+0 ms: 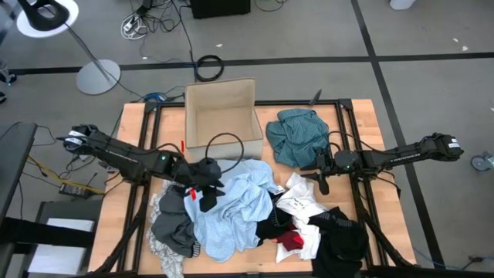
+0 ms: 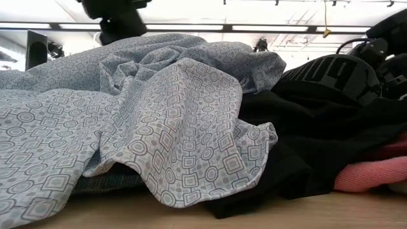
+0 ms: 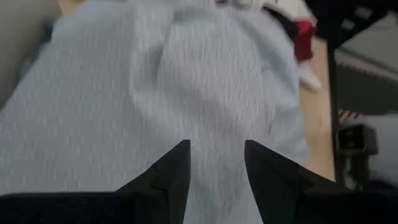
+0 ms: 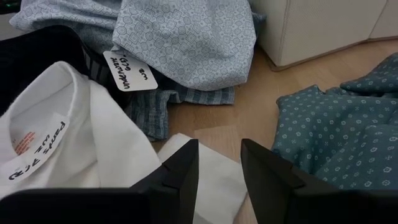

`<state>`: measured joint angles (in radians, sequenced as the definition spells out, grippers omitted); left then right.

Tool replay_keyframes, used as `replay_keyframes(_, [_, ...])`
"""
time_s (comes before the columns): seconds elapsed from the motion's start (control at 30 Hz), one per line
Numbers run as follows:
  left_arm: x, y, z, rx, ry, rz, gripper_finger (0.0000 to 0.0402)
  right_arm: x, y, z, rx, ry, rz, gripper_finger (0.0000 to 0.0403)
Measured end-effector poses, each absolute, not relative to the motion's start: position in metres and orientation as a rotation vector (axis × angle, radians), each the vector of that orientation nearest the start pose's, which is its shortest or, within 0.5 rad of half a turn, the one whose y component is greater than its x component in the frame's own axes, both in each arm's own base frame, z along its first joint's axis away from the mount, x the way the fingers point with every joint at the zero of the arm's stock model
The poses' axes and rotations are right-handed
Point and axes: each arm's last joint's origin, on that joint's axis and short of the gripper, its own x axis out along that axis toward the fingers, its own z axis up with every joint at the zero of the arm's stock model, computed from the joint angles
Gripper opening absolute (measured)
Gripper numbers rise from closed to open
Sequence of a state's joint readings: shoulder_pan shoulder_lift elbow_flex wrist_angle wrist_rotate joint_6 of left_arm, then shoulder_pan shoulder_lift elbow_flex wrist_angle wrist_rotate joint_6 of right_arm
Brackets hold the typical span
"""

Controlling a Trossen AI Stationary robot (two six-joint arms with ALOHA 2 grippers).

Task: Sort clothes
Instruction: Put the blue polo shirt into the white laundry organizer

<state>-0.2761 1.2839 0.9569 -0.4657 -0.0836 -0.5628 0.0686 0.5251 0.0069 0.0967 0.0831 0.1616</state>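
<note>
Clothes (image 1: pixel 255 220) heaped along the desk's front edge; teal piece (image 1: pixel 297 135) apart near the back. Left gripper (image 3: pixel 216 163) hovers open above the light blue shirt (image 1: pixel 235 208), right gripper (image 4: pixel 219 163) open near the white piece (image 4: pixel 74 143). Fabric looks soft, light, floppy: pinch a raised fold.

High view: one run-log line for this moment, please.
left gripper: open over blue shirt | right gripper: open, above white shirt, beside teal shirt | box: no clothes visible
</note>
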Motion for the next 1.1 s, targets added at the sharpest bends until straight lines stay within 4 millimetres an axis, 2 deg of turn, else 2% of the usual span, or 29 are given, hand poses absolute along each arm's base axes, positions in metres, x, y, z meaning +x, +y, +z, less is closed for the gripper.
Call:
replay_keyframes(0.13, [0.253,-0.071,0.252,-0.356,0.912,0.108,0.0156,0.122,0.006,0.127,0.127,0.417,-0.048,0.0123])
replay_keyframes(0.33, [0.263,-0.075,0.23,-0.344,1.001,0.15,0.0146,0.123,0.006,0.128,0.128,0.404,-0.047,0.0122])
replay_keyframes(0.4, [0.265,-0.076,0.226,-0.34,1.015,0.155,0.0115,0.123,0.006,0.129,0.129,0.398,-0.047,0.0122])
replay_keyframes(0.5, [0.265,-0.076,0.227,-0.333,1.006,0.143,0.0034,0.123,0.006,0.129,0.129,0.392,-0.046,0.0123])
replay_keyframes(0.57, [0.265,-0.078,0.233,-0.333,0.995,0.127,0.0013,0.123,0.006,0.13,0.13,0.385,-0.046,0.0123])
replay_keyframes(0.73, [0.272,-0.083,0.274,-0.323,0.905,0.066,0.0004,0.124,0.006,0.13,0.13,0.381,-0.046,0.0122])
replay_keyframes(0.9, [0.277,-0.084,0.329,-0.258,0.802,0.047,0.0002,0.124,0.006,0.131,0.131,0.377,-0.045,0.0123])
replay_keyframes(1.1, [0.271,-0.077,0.39,-0.16,0.657,0.138,0.0001,0.124,0.006,0.132,0.132,0.366,-0.044,0.0123])
